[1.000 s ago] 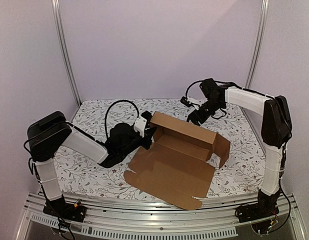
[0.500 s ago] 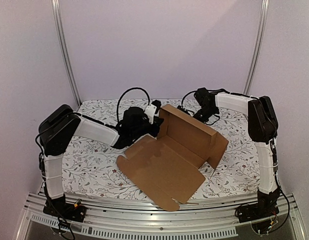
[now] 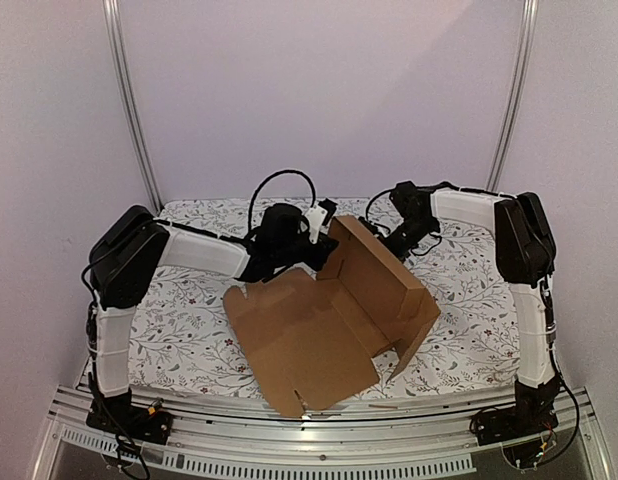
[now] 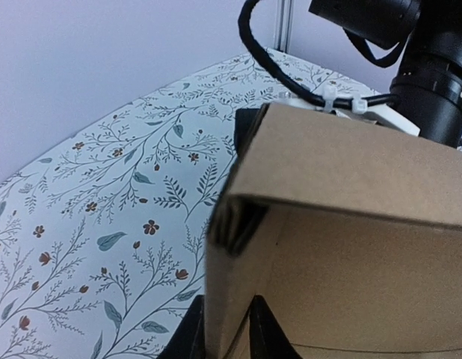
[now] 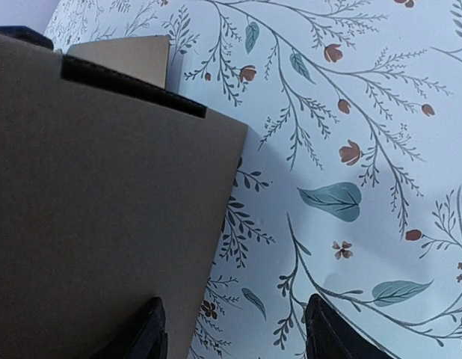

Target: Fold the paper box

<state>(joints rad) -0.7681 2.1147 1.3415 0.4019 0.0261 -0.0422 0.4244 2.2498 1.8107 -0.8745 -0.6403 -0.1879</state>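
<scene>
Raising a wall of the paper box [image 3: 309, 335], left fingers [image 4: 268, 336] clamping its corner, right fingers [image 5: 328, 333] open; next, probably tucking side flaps.

Brown corrugated box [image 3: 309, 330], half folded: its flat panel lies nearer than both hands, its rear wall stands raised and tilted, one end pinched in the left hand [image 4: 227, 338], the right hand [image 5: 235, 329] just behind it.
</scene>
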